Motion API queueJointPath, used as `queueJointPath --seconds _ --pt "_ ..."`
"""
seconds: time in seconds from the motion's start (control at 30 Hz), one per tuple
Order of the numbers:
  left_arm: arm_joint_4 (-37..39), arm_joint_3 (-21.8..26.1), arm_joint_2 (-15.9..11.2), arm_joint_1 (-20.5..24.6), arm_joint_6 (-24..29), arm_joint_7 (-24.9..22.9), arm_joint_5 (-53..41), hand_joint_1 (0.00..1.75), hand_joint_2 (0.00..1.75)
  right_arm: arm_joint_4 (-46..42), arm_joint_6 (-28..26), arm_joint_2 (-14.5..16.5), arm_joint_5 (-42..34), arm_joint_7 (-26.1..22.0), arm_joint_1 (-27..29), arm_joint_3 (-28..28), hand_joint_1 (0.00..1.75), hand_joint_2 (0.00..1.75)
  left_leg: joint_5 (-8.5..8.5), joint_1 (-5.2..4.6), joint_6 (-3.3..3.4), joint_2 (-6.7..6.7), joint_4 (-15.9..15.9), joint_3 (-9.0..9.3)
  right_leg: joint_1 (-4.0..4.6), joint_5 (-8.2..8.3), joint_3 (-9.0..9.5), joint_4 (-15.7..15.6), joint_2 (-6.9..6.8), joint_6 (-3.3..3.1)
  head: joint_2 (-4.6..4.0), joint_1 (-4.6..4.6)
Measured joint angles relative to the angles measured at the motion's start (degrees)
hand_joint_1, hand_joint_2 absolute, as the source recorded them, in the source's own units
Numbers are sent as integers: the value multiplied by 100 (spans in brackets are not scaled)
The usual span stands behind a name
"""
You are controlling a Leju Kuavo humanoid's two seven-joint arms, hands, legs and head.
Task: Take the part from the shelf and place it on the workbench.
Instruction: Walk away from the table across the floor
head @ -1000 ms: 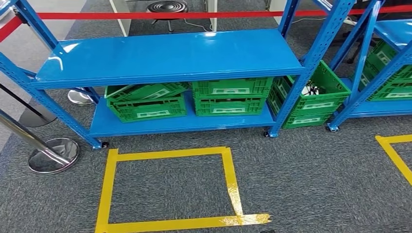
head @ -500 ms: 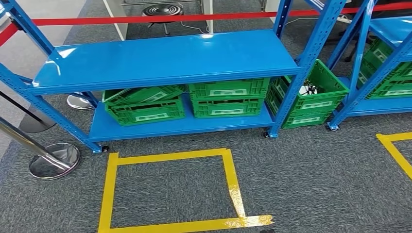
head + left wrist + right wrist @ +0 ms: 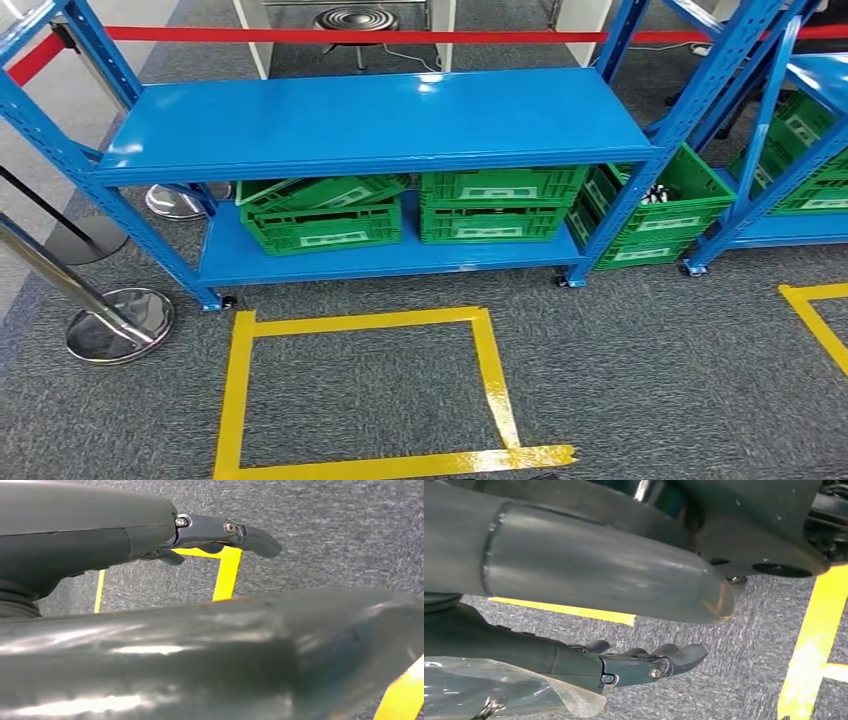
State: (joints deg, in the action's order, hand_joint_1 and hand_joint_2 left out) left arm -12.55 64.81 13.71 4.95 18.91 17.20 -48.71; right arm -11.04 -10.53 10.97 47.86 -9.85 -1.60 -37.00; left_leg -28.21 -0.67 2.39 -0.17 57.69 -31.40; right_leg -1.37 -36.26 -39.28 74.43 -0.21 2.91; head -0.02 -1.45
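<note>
Facing the blue shelf, I see no part I can name for sure; something pale sits in the green crate past the right upright, too small to identify. Both arms hang by my sides over the carpet. My left hand and right hand hold nothing, fingers loosely extended. I judge the right hand nearer that crate.

Blue two-tier shelf, glossy top tier, green crates on lower tier
</note>
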Motion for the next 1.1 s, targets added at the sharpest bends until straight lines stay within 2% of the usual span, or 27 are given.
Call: queueJointPath --seconds 0.03,0.07,0.1,0.13,0.17,0.23,0.3,0.37,0.43,0.47,0.5,0.53,0.57,0.6,0.63,0.67,0.7,0.73,0.8,0.83,0.97,1.1 --pt "0 1 -6 -3 -13 0 14 0 0 0 1 0 16 3 0 0 0 0 -5 -28 10 -8 2 12 35 198 131 -289 2 -56 -1 0" --pt "0 1 -10 -4 -19 0 27 0 0 0 0 0 31 7 -4 0 0 0 -12 -50 18 -15 5 24 76 412 322 -699 5 -125 -1 -1" --pt "0 2 -14 -1 -23 0 41 0 0 0 0 0 44 13 -12 0 0 0 -25 -79 17 -20 23 26 102 560 515 -1102 5 -186 -1 -2" --pt "0 2 -17 0 -26 0 49 0 0 0 0 2 55 17 -21 1 0 0 -35 -97 11 -21 38 19 123 645 667 -1397 9 -229 -1 -5" --pt "0 2 -22 1 -29 0 61 0 0 0 -1 4 66 22 -26 1 0 0 -40 -106 -1 -20 52 6 136 659 746 -1546 12 -254 -1 -5" --pt "0 3 -36 -1 -36 0 81 0 0 0 -1 11 87 36 -25 2 0 0 -40 -114 -28 -19 66 -14 130 652 785 -1602 15 -267 -1 -5" --pt "0 4 -54 -2 -47 0 92 0 0 0 -2 27 103 51 -21 3 0 0 -135 -103 -89 -23 178 -51 92 680 799 -1646 4 -295 -1 -25" --pt "0 7 -77 -1 -72 0 100 0 0 0 -1 46 117 57 -31 4 0 0 -441 -43 -199 -25 690 -263 60 699 809 -1675 -12 -317 -1 -52" --pt "0 11 -101 -5 -95 1 116 0 0 0 2 54 129 59 -32 6 0 0 -756 44 -303 -23 1424 -589 49 698 810 -1674 -23 -321 -1 -58" --pt "0 14 -113 -12 -102 2 127 0 0 0 2 55 134 61 -29 7 0 0 -783 83 -341 -23 1618 -677 40 694 814 -1673 -27 -317 -1 -58" --pt "0 15 -125 -19 -108 2 137 0 0 0 2 55 137 63 -27 8 0 0 -693 117 -373 -22 1594 -669 27 689 822 -1672 -26 -311 -1 -58" --pt "-1 16 -136 -24 -111 3 144 0 0 0 2 56 139 66 -27 8 0 0 -502 145 -399 -19 1342 -554 10 682 836 -1672 -23 -298 -1 -58" --pt "-1 17 -144 -26 -115 4 146 0 0 0 3 58 140 67 -28 9 0 0 -269 169 -421 -15 939 -368 -8 672 856 -1671 -19 -276 -1 -60" --pt "-1 17 -148 -24 -119 5 149 0 0 0 5 60 140 67 -30 9 0 0 -110 172 -437 -11 551 -186 -16 663 871 -1672 -15 -245 -1 -67" --pt "-1 18 -149 -17 -121 7 151 0 0 0 9 62 142 67 -33 9 0 0 -22 167 -427 -9 251 -48 -18 657 876 -1669 -12 -204 -1 -74" --pt "0 18 -150 -11 -123 7 154 0 0 0 14 65 143 68 -37 9 0 0 1 156 -404 -9 82 20 -13 655 874 -1669 -12 -164 -1 -73" --pt "0 19 -149 -9 -124 8 159 0 0 0 16 67 144 70 -39 9 0 0 -25 144 -376 -11 35 31 -4 647 865 -1665 -10 -161 -1 -69" --pt "0 20 -151 -13 -123 8 165 0 0 0 19 69 145 72 -39 9 0 0 -22 142 -346 -13 17 27 -2 645 856 -1663 -12 -180 -1 -60" --pt "0 22 -153 -29 -123 8 177 0 0 0 25 70 148 73 -37 9 0 0 -17 138 -327 -15 11 20 -5 649 857 -1683 -14 -234 -1 -49" --pt "0 23 -155 -31 -123 9 183 0 0 0 28 70 150 73 -37 9 0 0 -16 130 -311 -15 12 19 -10 666 866 -1704 -14 -225 -1 -49" --pt "0 23 -159 -23 -131 20 191 0 0 0 40 70 152 73 -38 10 0 0 -17 112 -253 -13 16 14 -25 710 907 -1773 -8 -144 -1 -49" --pt "0 23 -177 -22 -137 37 191 0 0 0 61 72 152 73 -38 11 0 0 -37 61 -169 -10 59 2 -65 743 924 -1832 -10 28 -1 -54"
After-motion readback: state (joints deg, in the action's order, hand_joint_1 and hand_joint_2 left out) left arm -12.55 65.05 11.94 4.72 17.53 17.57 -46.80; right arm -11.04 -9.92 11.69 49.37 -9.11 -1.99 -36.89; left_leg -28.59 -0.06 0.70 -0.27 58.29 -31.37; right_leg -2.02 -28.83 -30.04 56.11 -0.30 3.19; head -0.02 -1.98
